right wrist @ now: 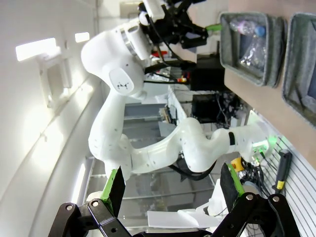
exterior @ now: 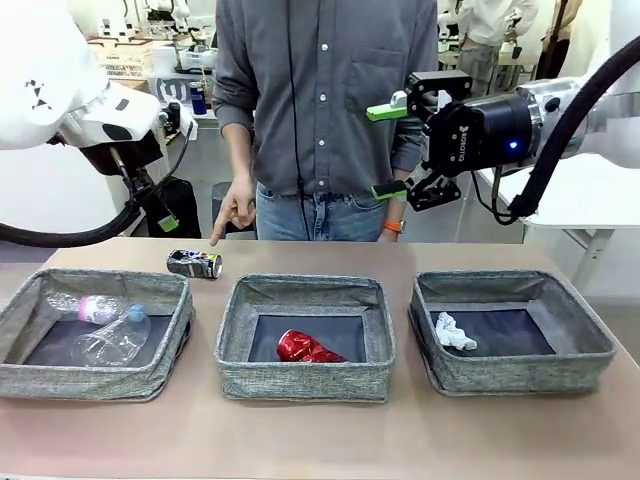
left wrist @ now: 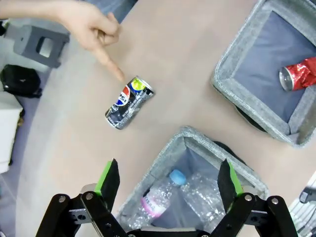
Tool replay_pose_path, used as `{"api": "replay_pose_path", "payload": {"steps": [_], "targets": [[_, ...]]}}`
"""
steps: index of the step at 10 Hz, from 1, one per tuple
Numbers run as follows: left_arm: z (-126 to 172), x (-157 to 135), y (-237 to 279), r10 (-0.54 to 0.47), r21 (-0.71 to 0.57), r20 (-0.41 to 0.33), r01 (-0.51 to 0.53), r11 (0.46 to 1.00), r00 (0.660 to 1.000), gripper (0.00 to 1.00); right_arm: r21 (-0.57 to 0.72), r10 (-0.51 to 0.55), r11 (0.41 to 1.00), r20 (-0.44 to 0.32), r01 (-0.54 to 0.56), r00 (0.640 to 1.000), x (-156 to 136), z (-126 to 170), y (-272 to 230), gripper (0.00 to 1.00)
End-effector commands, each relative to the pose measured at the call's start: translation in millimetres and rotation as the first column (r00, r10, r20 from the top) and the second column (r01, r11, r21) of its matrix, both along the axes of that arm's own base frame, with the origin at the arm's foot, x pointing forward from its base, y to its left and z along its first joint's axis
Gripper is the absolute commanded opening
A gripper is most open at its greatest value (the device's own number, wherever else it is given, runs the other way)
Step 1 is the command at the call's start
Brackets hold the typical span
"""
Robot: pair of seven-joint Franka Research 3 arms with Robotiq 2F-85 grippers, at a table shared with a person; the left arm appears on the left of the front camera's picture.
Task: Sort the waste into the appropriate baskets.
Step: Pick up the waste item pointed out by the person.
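The left gripper (left wrist: 168,183) hangs with jaws spread and empty above the left bin (left wrist: 195,140), where the bottle (left wrist: 159,200) and cup (left wrist: 207,190) lie. Ahead of it the dark can (left wrist: 129,102) lies on the tan table (left wrist: 64,163), a person's hand (left wrist: 91,27) pointing at it. The red can (left wrist: 298,74) lies in the middle bin (left wrist: 237,96). The right gripper (exterior: 388,150) is raised over the table's far edge, spread and empty; the paper wad (exterior: 452,331) lies in the right bin (exterior: 590,350). Lab benches stand behind.
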State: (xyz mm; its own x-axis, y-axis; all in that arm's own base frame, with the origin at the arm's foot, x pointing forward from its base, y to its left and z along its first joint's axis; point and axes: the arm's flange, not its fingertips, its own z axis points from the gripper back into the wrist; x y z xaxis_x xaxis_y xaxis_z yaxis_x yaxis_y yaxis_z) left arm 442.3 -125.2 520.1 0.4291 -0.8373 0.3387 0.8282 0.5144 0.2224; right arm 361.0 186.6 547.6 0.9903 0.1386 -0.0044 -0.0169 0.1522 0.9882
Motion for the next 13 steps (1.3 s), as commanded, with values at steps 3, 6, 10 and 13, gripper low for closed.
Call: {"api": "replay_pose_path", "payload": {"steps": [3, 6, 10, 13], "targets": [[-10.2, 65.1, 5.5, -0.623, 0.109, -0.123, 0.635, 0.765, 0.772, 1.00, 0.024, -0.021, 0.999, -0.007, 0.021, 1.000, -0.1, 0.8, 4.1, 1.00], [-39.8, 105.9, 0.1, -0.740, 0.175, -0.118, 0.747, 0.641, 0.662, 1.00, 0.024, -0.021, 0.999, -0.007, 0.021, 1.000, -0.1, 0.8, 4.1, 1.00], [-65.5, 125.5, 5.5, -0.718, 0.213, -0.149, 0.731, 0.648, 0.680, 1.00, 0.024, -0.021, 0.999, -0.007, 0.021, 1.000, -0.1, 0.8, 4.1, 1.00], [-94.9, 158.4, 16.9, -0.605, 0.163, -0.179, 0.630, 0.760, 0.776, 1.00, 0.024, -0.021, 0.999, -0.007, 0.021, 1.000, -0.1, 0.8, 4.1, 1.00]]}}
